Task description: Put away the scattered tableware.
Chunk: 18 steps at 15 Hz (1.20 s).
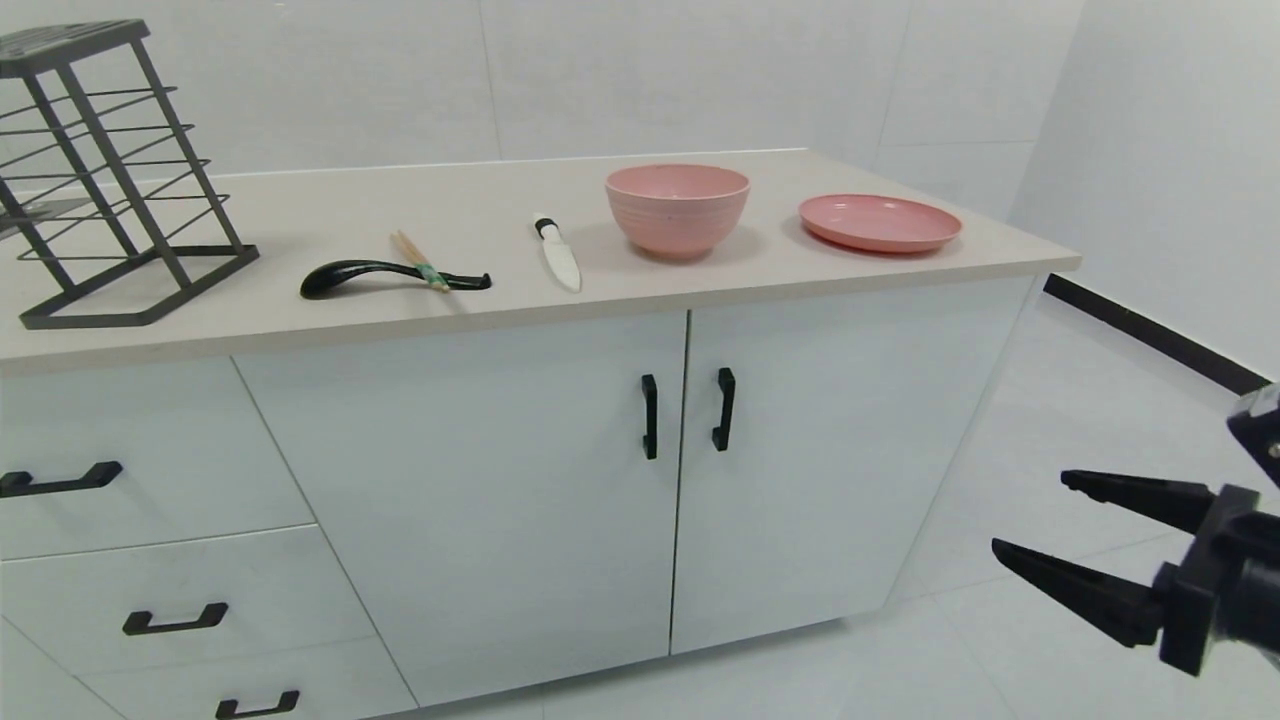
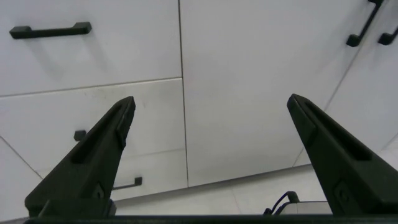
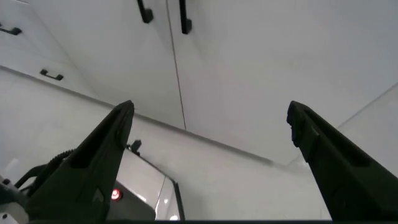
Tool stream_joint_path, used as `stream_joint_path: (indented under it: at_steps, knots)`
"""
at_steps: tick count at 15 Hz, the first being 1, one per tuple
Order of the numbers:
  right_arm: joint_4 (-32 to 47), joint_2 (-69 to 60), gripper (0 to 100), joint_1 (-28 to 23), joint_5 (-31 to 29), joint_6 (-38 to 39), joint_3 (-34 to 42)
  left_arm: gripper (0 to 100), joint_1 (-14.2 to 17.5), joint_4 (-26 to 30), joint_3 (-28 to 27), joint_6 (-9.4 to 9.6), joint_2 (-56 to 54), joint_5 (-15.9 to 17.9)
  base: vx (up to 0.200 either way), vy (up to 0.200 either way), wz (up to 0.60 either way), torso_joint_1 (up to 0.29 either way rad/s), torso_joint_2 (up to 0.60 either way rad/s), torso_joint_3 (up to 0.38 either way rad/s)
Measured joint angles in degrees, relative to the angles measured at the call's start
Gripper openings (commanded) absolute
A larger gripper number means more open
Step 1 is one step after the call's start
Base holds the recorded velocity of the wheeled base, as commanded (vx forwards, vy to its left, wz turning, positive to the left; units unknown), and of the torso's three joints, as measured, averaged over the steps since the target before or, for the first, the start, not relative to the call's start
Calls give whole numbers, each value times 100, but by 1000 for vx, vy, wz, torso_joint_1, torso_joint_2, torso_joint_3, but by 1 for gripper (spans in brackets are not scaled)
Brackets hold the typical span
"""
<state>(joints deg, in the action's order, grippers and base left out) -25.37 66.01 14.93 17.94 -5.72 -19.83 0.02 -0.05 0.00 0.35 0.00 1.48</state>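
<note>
Hanging low right, the right gripper (image 1: 1030, 512) gapes wide — left gripper (image 2: 210, 102) too — pink bowl (image 1: 677, 208) far on counter (image 1: 320, 210).

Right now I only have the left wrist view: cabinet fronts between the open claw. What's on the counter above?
Observer: A ladle, chopsticks, a white knife, a pink bowl and a pink plate lie along the counter.
Operator: Anything overlapping?
Observer: The chopsticks cross the ladle's handle.
Operator: Where's the right claw?
Observer: Open and empty, down over the floor to the right of the cabinet.
</note>
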Motion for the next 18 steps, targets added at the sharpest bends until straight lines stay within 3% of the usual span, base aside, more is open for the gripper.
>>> stream_joint_path:
  at_steps: [8, 14, 18]
  knots:
    - [-354, 1237, 100, 345, 257, -5, -770, 100, 0, 2, 0, -2, 0, -2, 0, 0, 0, 0, 0, 0]
    - [-753, 2645, 100, 1029, 378, -13, -1848, 100, 9, -2, 0, 2, 0, 2, 0, 0, 0, 0, 0, 0]
    - [-1640, 3360, 100, 1232, 364, -123, -1864, 100, 7, -2, 0, 11, 0, 9, 0, 0, 0, 0, 0, 0]
